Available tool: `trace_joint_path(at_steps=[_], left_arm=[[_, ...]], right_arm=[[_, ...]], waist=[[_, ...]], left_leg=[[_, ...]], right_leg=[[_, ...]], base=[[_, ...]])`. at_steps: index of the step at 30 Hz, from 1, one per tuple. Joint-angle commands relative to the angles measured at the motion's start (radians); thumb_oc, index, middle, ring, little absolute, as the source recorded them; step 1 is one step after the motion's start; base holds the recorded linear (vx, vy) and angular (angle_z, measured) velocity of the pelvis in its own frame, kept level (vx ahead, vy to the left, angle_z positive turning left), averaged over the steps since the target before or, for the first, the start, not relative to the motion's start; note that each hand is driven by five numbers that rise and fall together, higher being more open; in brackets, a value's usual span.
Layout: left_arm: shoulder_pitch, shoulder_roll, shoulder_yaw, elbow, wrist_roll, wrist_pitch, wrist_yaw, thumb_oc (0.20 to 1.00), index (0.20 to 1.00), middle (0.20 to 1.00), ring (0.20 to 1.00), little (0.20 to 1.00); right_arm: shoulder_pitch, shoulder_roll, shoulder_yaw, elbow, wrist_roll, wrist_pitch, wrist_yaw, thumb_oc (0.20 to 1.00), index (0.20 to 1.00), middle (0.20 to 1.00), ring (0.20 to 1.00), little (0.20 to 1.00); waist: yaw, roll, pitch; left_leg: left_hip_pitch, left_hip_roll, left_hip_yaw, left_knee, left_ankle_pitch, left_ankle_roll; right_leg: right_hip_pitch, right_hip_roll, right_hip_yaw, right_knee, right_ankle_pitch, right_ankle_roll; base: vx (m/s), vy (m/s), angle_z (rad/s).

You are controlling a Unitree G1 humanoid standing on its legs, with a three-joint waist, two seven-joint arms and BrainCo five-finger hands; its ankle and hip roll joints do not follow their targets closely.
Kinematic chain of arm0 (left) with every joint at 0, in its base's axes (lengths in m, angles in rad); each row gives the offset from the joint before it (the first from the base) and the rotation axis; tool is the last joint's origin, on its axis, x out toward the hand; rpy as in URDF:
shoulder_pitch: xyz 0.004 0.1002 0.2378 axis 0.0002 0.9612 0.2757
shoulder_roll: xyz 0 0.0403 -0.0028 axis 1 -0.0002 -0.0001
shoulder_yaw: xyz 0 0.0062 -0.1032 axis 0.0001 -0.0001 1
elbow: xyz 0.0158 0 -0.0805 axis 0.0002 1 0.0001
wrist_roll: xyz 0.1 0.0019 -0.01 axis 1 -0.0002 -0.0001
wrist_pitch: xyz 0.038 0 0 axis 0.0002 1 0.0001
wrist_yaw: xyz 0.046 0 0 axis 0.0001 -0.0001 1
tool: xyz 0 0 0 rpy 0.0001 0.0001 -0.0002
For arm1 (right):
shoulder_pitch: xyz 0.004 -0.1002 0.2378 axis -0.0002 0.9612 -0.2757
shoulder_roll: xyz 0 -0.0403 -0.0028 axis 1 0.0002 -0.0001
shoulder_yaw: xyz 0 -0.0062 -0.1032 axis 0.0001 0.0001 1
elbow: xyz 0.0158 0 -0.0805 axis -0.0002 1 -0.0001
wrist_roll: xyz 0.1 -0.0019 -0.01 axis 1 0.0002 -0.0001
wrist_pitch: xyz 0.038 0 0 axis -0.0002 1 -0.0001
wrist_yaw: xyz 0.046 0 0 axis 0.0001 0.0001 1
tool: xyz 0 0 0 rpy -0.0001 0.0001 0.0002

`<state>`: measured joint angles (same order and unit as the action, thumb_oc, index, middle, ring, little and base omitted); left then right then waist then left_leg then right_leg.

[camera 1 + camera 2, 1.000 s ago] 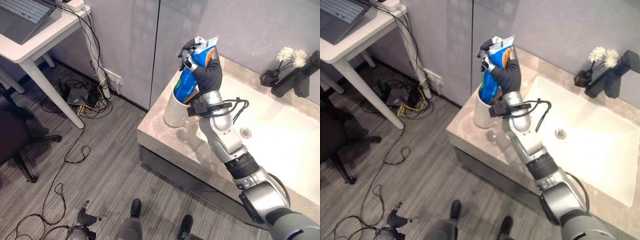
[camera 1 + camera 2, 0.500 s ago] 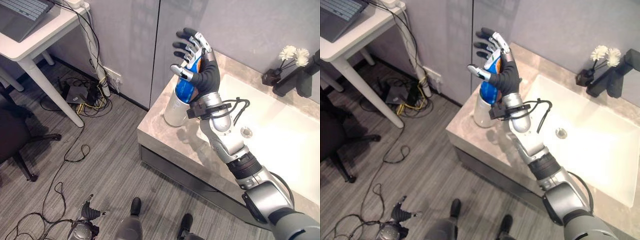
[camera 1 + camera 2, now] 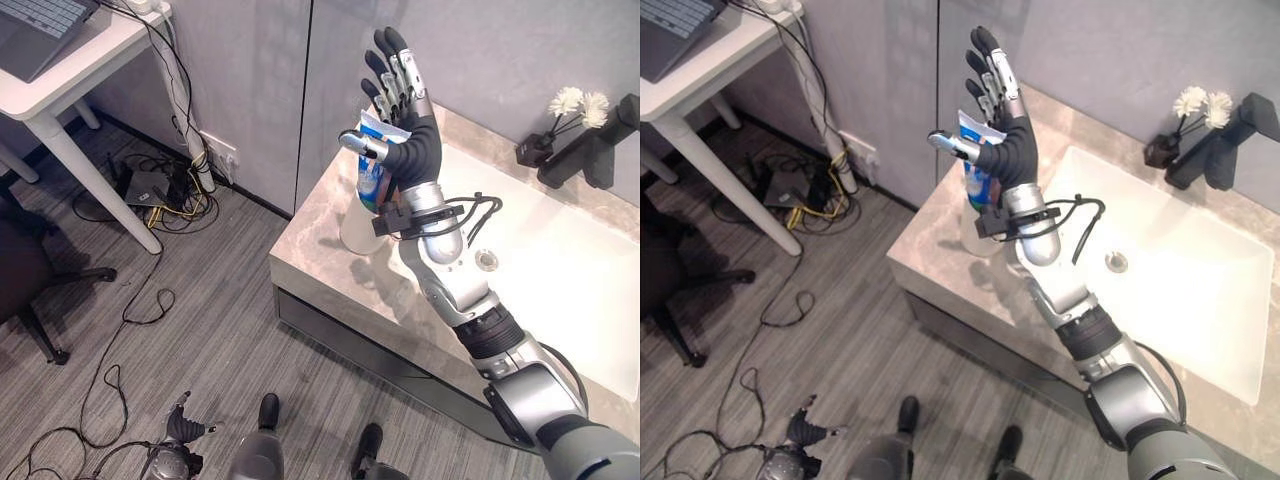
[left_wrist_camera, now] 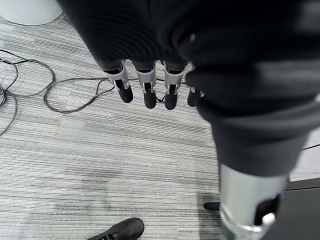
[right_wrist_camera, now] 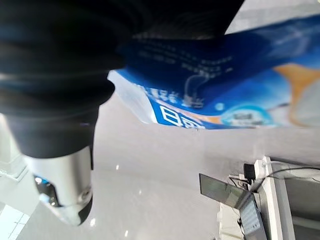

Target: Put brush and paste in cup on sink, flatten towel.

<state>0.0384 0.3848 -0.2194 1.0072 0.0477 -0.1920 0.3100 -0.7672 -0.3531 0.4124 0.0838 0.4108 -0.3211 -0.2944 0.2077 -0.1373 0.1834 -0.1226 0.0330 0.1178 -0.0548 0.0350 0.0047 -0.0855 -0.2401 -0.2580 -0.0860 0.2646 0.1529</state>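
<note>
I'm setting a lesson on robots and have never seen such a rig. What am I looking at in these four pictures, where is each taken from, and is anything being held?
This is a humanoid robot with two arms and metal-fingered hands. Two pictures come from cameras on its head, looking down. The other two come from cameras on its wrists.

In the head views the right hand is raised above a marble sink counter, fingers straight and spread, holding nothing. Beside it a blue toothpaste tube stands in a white cup on the counter. The right wrist view shows the same tube very close.

The left hand hangs over the grey floor, fingers relaxed, holding nothing.
</note>
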Motion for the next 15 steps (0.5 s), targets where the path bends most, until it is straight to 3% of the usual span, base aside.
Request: trace_joint_path(at_steps=[1, 9, 15], left_arm=[[-0.019, 0.013, -0.032, 0.053, 0.004, -0.008, 0.037, 1.000, 1.000, 1.000, 1.000, 1.000], [-0.024, 0.010, -0.037, 0.055, 0.007, -0.009, 0.047, 1.000, 1.000, 1.000, 1.000, 1.000], [-0.024, 0.017, -0.043, 0.010, 0.010, -0.024, 0.049, 1.000, 1.000, 1.000, 1.000, 1.000]], right_arm=[[-0.068, 0.017, -0.066, -0.056, -0.035, -0.045, -0.040, 1.000, 1.000, 1.000, 1.000, 1.000], [-0.076, 0.026, -0.111, -0.060, -0.076, -0.055, -0.102, 1.000, 1.000, 1.000, 1.000, 1.000], [-0.088, -0.031, -0.164, -0.107, -0.172, -0.054, -0.160, 1.000, 1.000, 1.000, 1.000, 1.000]], waist=[[0.040, -0.004, -0.063], [0.037, 0.006, -0.076], [0.034, 0.012, -0.086]], left_leg=[[-0.035, -0.027, -0.108, -0.032, 0.028, -0.001], [-0.022, -0.030, -0.105, -0.032, 0.021, 0.001], [-0.014, -0.031, -0.102, -0.032, 0.017, 0.000]], right_leg=[[0.147, -0.070, -0.003, 0.150, 0.159, 0.109], [0.154, -0.076, -0.001, 0.150, 0.171, 0.109], [0.164, -0.080, -0.003, 0.145, 0.182, 0.109]], base=[[0.00, 0.000, 0.00], [0.00, 0.000, 0.00], [0.00, 0.000, 0.00]])
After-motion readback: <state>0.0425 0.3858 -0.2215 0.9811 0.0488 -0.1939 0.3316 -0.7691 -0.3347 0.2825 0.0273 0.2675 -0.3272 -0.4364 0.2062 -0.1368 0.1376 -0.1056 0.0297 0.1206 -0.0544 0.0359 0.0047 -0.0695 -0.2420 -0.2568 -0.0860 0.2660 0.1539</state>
